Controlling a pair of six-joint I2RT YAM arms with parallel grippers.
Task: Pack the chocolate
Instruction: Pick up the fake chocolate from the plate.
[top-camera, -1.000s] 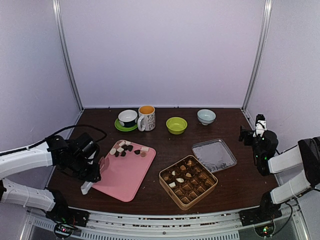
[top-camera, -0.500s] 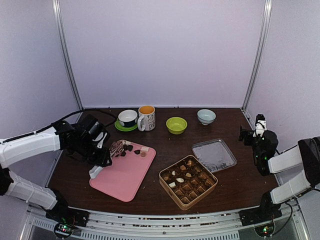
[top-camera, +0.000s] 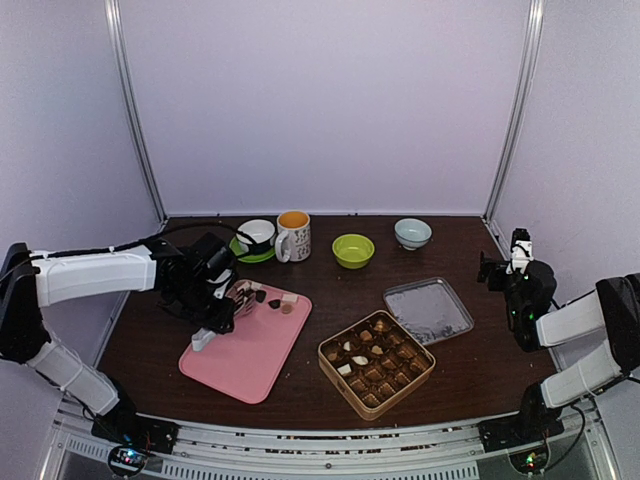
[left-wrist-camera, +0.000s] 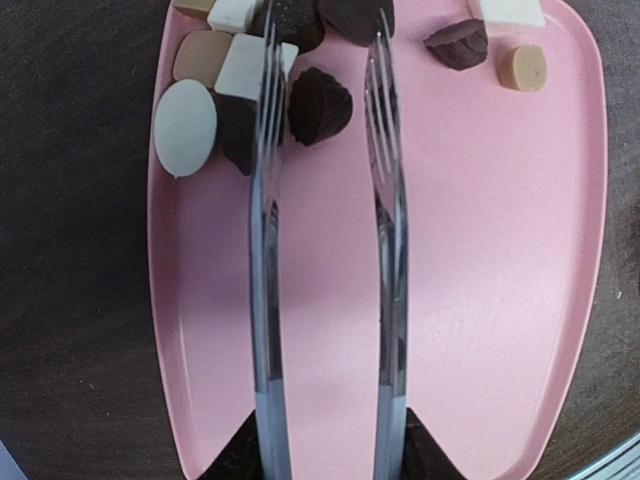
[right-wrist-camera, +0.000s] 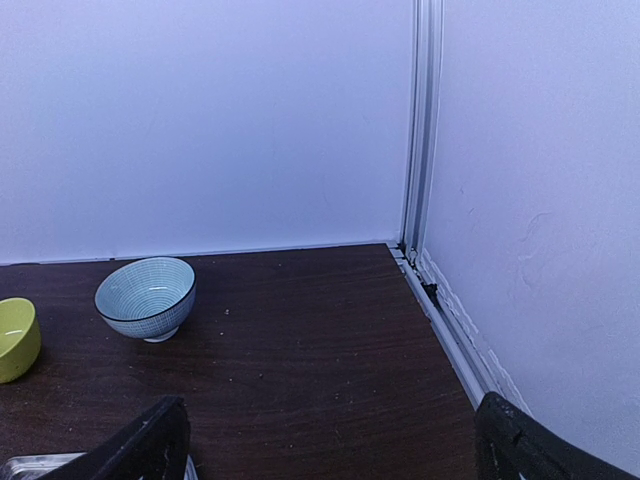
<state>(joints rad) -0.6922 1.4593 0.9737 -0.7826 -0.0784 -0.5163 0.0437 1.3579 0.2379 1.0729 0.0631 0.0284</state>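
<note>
Steel tongs hanging over the loose chocolate

From above, the left gripper (top-camera: 215, 315) is reaching across the pink tray (top-camera: 245, 358), its jaws clamping the steel tongs (top-camera: 204, 339) partway along their length. The chocolate (top-camera: 256, 296) is lying in a loose cluster at the tray's far end. More pieces are sitting in the cells of the gold tin (top-camera: 343, 392), just right of the tray. The right gripper (top-camera: 488, 270) is waiting at the table's right edge, well apart from all of it. The mug (top-camera: 293, 237) at the far side is carrying a pattern, but nothing on it is large enough to read, and no brand is showing on the tin.

Through the left wrist camera, the two tong arms are standing apart, straddling a dark ridged piece (left-wrist-camera: 320, 105). The left arm is crossing over a white block (left-wrist-camera: 240, 68); whether it is touching I cannot tell. A white oval (left-wrist-camera: 187, 128) is lying just left of them.

These pieces are looking light, hard and brittle, and probably slippery against polished steel. The ridged one is likely offering the best bite, taken across its flanks at the middle with a gentle squeeze, so that it is neither shooting out nor getting scarred.

Through the right wrist camera, that gripper's fingers are standing wide at the bottom corners with nothing between them, facing a blue bowl (right-wrist-camera: 146, 297) at the far side of the bare table
</note>
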